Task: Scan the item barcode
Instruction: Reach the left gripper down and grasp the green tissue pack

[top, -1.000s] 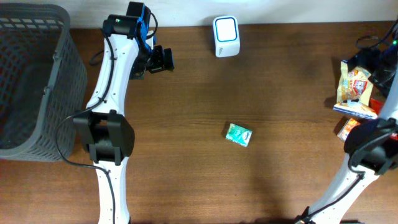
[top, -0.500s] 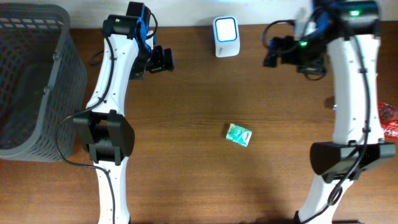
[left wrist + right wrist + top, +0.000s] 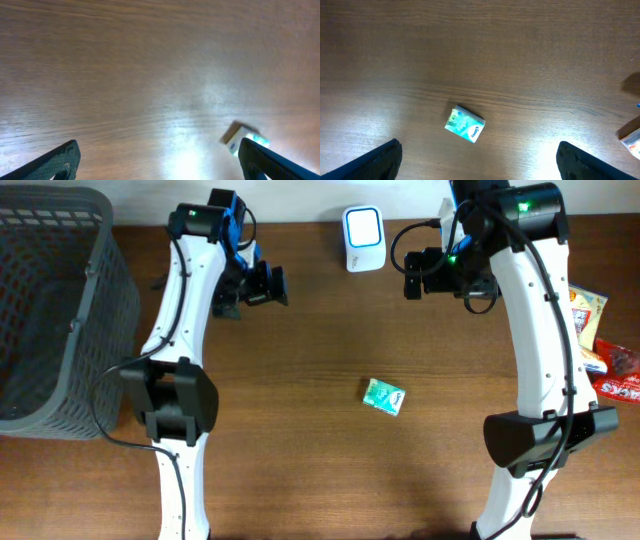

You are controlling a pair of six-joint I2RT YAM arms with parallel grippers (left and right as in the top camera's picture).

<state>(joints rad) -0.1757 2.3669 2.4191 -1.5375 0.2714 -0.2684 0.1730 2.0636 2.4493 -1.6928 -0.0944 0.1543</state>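
Observation:
The item is a small green-and-white packet [image 3: 384,396] lying flat on the brown table [image 3: 300,440], near the middle. A white scanner [image 3: 363,238] stands at the back edge. My left gripper [image 3: 268,283] hovers open at the back left, far from the packet. In the left wrist view the packet [image 3: 244,139] peeks out beside the right finger [image 3: 275,162], with the left gripper [image 3: 160,167] over bare wood. My right gripper [image 3: 420,273] hangs open just right of the scanner. In the right wrist view the packet [image 3: 464,125] lies ahead of the wide-open right gripper [image 3: 480,162].
A grey mesh basket [image 3: 50,310] fills the far left. Several snack packets [image 3: 592,330] lie piled at the right edge of the table, behind the right arm; a corner of one [image 3: 632,140] shows in the right wrist view.
The right arm has swung in from the right edge to the back middle, beside the scanner. The left gripper has shifted slightly right. The packet has not moved.

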